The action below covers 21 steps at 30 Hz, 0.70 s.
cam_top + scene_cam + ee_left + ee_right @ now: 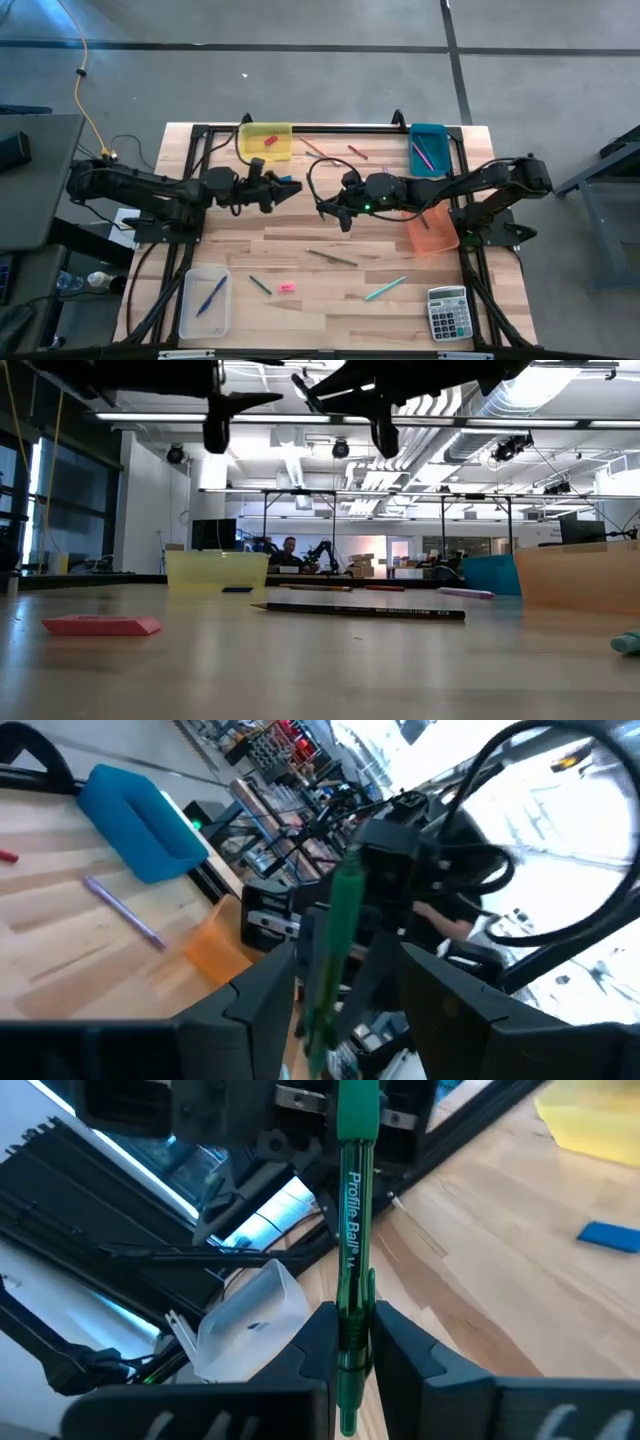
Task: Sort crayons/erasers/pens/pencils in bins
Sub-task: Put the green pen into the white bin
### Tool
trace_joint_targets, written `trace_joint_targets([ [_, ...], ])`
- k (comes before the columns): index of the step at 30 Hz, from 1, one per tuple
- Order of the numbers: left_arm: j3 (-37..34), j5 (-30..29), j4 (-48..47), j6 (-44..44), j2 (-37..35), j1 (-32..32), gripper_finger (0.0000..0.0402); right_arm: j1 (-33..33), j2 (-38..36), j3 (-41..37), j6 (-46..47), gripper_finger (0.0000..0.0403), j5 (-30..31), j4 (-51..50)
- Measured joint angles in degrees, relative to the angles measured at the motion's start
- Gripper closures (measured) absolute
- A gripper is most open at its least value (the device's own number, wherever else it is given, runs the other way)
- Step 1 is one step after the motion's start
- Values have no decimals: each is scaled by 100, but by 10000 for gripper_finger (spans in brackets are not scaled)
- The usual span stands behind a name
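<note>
The overhead picture was evenly lit and fairly soft, with faint shadows under the arms on the bench [330, 300]. At bench height, ceiling strip lights [300, 417] glared in the upper frame; the near bench surface and the pink eraser [100, 625] were blurred. The left wrist picture was smeared, blown out white at right. The green pen [354, 1230] showed sharp
</note>
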Motion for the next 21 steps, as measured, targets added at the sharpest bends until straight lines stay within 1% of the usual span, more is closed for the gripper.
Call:
trace_joint_targets([
  [6, 334, 135, 442, 304, 478, 0, 236, 0, -1, 0, -79, 375, -2, 35],
  [11, 555, 228, 491, 329, 783, 60, 241, 0, -4, 0, -138, 375, -4, 37],
  [14, 641, 270, 560, 327, 975, 85, 256, 0, -5, 0, -151, 375, -12, 39],
  [16, 667, 272, 774, 337, 1089, 85, 267, 0, -4, 0, -182, 375, -24, 40],
  [21, 675, 272, 1008, 488, 1174, 93, 303, 2, -7, 4, -189, 375, -45, 73],
])
